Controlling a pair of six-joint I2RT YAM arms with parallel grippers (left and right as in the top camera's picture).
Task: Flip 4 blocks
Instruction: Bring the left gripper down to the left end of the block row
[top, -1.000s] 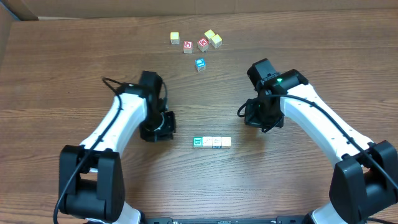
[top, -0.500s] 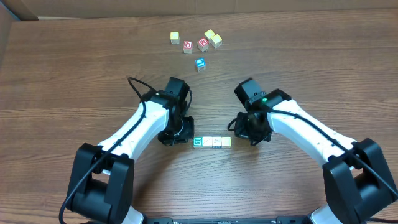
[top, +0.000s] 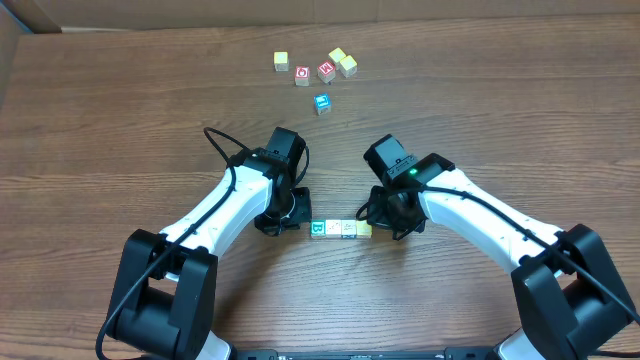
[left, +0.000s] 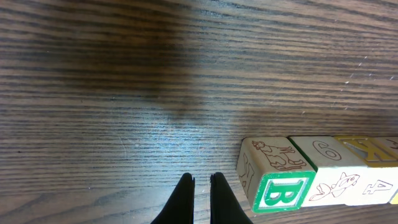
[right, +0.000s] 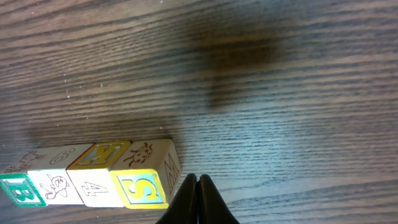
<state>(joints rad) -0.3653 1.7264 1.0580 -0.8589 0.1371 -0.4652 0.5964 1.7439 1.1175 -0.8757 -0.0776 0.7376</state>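
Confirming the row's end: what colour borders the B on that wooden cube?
Green, on the wooden B cube; clearest in left wrist view.

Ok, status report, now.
Left claw shut, empty. Right claw shut, empty. Four blocks in a row between them. Nothing blocking.

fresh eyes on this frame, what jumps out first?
A tight row of four alphabet blocks lies in the middle of the table, green B block at the robot's left end, yellow-framed S block at the right. The left gripper and right gripper, both shut, flank it low to the wood, one beside each end. Six loose cubes sit scattered at the far side.
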